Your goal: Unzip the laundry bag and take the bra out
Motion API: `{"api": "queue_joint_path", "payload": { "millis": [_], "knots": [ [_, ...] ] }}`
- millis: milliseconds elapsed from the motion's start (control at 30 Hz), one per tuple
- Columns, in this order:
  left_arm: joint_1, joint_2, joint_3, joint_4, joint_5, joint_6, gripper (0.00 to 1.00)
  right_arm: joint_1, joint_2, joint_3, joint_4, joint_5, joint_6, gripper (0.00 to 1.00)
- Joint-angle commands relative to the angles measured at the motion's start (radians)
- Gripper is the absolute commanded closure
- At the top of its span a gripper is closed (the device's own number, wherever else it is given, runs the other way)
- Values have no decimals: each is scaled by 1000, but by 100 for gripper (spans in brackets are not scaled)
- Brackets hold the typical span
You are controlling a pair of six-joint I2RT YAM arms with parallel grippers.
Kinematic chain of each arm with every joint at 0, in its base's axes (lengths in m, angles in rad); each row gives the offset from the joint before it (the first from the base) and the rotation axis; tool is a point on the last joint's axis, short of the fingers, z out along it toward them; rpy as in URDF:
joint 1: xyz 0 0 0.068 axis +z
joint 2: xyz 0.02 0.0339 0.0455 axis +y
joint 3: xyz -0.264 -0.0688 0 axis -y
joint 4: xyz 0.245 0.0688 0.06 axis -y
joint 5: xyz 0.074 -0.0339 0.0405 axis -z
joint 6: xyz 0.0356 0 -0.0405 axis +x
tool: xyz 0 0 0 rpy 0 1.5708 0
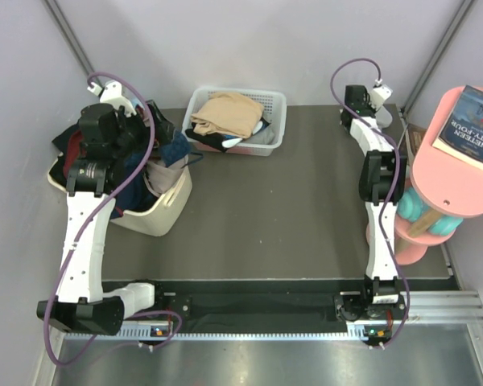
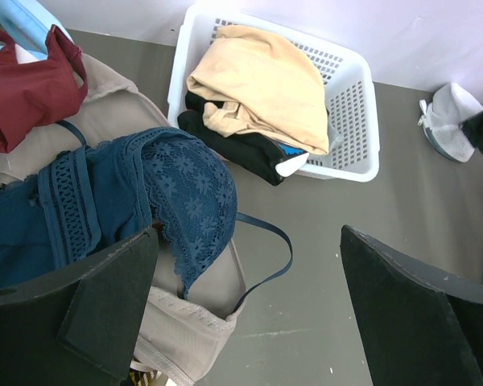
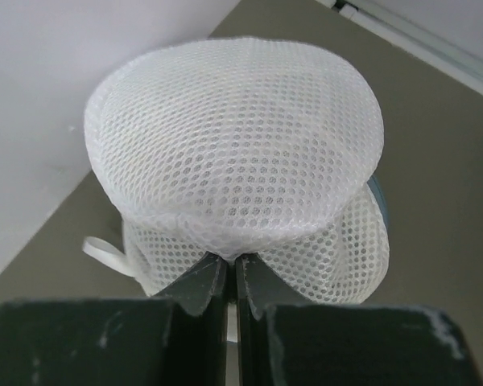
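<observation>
The laundry bag [image 3: 237, 145] is a white mesh pouch, bulging and rounded, and it fills the right wrist view. It sits at the far right back of the dark table. My right gripper [image 3: 232, 261] is shut on a pinch of its mesh at the near lower edge. A white loop sticks out at the bag's left. The left wrist view shows the bag [image 2: 451, 121] small at the right edge. The bra is in plain sight. My left gripper [image 2: 245, 241] stands wide open over the cream tub's clothes, holding nothing.
A cream tub [image 1: 165, 213] at the left holds a navy lace garment [image 2: 185, 193], a dark red cloth [image 2: 28, 88] and beige fabric. A white slotted basket [image 1: 275, 104] with a tan folded garment [image 2: 262, 80] stands at the back. A pink stand with a book [image 1: 475, 129] is beside the table's right edge.
</observation>
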State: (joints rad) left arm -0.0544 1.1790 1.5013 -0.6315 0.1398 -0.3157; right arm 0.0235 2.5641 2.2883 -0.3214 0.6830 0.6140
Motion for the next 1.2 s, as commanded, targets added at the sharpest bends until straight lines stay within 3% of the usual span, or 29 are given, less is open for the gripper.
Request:
{"api": "queue_joint_path", "payload": {
  "millis": [0,367,633,800,900,967,1000,1133,1167],
  "knots": [
    [-1,-27,40,16,-9,3,1,1,-163,-185,123,-16,6,100],
    [-1,-41,73,-68,-66,47,1,190,-588,-599,249,95,-39,100],
    [-2,-68,82,-119,-102,95,1,315,-860,-815,251,-43,16,100],
    [-24,-79,56,-112,-77,95,1,455,-1043,-906,150,-128,72,100],
    [-113,-64,48,-99,-130,112,2,557,-1148,-966,75,-141,110,100],
    [-269,-21,60,-100,-275,132,2,608,-1203,-1026,38,-140,166,100],
    [-362,20,83,-102,-298,133,2,659,-1258,-1047,16,-149,184,100],
    [-488,96,102,-70,-315,23,2,740,-1398,-1229,10,-233,237,100],
    [-507,102,87,-36,-321,0,2,736,-1426,-1272,16,-285,231,88]
  ]
}}
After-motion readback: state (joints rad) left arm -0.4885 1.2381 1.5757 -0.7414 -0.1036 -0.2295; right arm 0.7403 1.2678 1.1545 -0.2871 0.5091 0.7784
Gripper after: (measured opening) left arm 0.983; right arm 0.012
